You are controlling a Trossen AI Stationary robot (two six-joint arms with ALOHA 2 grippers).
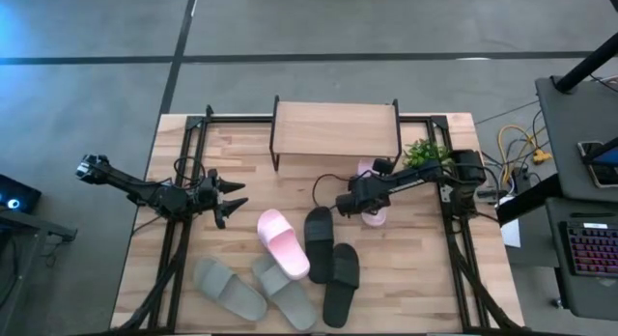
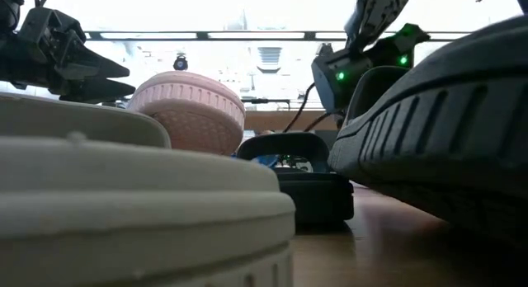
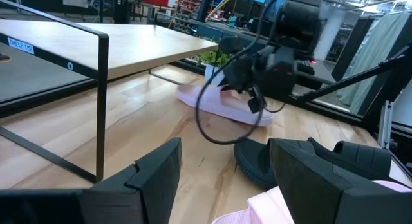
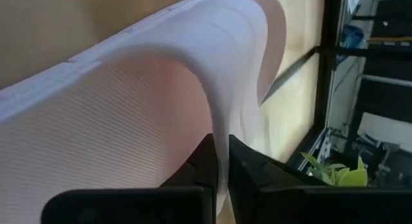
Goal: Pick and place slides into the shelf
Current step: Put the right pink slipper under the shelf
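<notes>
The wooden-topped shelf (image 1: 333,124) stands at the table's far edge. My right gripper (image 1: 361,197) is shut on a pale pink slide (image 1: 374,217) just in front of the shelf's right end. The other pink slide (image 1: 283,241) lies mid-table beside a black slide (image 1: 319,241). A second black slide (image 1: 341,283) and two grey-green slides (image 1: 229,288) (image 1: 285,290) lie near the front edge. My left gripper (image 1: 232,196) hovers open left of centre, touching nothing. My right gripper pinches the pink slide's wide strap (image 4: 222,114) between its two fingers (image 4: 248,169), on the strap's thin edge. It comes in from the table's right, lying across the slide. Whether the sole (image 3: 225,108) is clear of the table, I cannot tell.
A small green potted plant (image 1: 423,153) stands right of the shelf, close behind my right arm. Black frame rails run along the table's left and right sides. Bare wood lies between my left gripper and the shelf. Cables and a keyboard sit off the table's right.
</notes>
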